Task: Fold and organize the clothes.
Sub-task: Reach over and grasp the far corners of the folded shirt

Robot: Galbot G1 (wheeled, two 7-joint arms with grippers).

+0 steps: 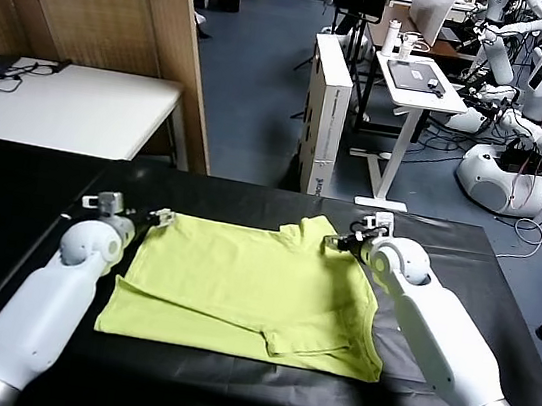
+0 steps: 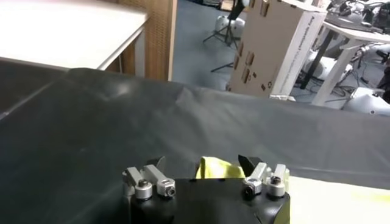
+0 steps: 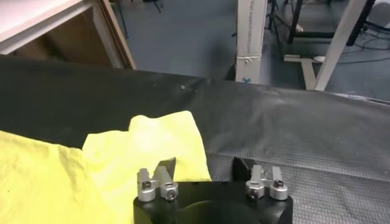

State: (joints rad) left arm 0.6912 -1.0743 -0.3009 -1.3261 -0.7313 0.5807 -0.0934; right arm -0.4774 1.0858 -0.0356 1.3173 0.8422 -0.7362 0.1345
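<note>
Jaws on left gripper fully open, on right gripper part open, nothing clamped yet.

Head view: T-shirt (image 1: 248,296) lies flat on the black table (image 1: 448,238), partly folded. Left gripper (image 1: 161,216) at the shirt's far left corner, right gripper (image 1: 334,242) at its far right corner beside the sleeve.

Left wrist view: left gripper (image 2: 201,163) fingers straddle a small peak of shirt (image 2: 214,168) cloth, gap on the left side only.

Right wrist view: right gripper (image 3: 205,164) fingers apart; one sits over the shirt (image 3: 146,149) corner, the other over bare table (image 3: 304,134).
</note>
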